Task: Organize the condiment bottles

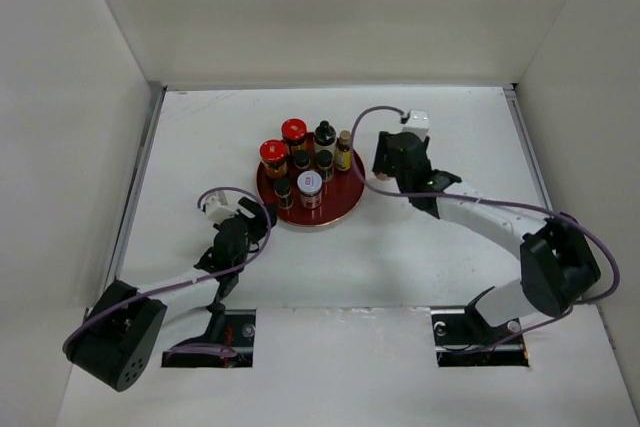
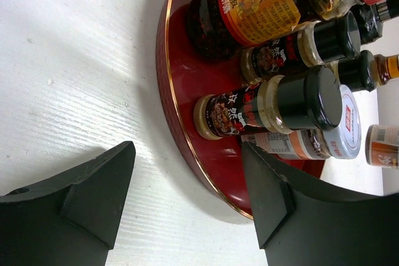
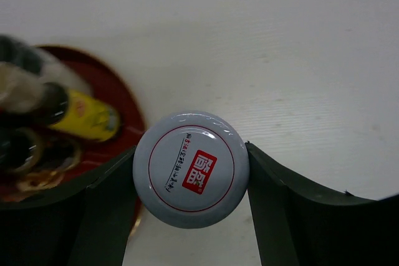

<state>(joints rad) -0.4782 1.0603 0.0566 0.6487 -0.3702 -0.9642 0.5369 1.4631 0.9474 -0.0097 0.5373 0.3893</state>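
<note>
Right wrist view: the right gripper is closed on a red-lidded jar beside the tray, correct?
Not quite: the right gripper is closed on a white-lidded jar, its only red a small label, beside the tray. The right wrist view shows it.

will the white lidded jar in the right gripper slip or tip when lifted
Slipping seems possible: the white-lidded jar has a glossy round lid, and the right gripper touches it only at two sides. The lid looks hard, so it probably won't deform. Whether it tips is unclear: its body is partly hidden.
</note>
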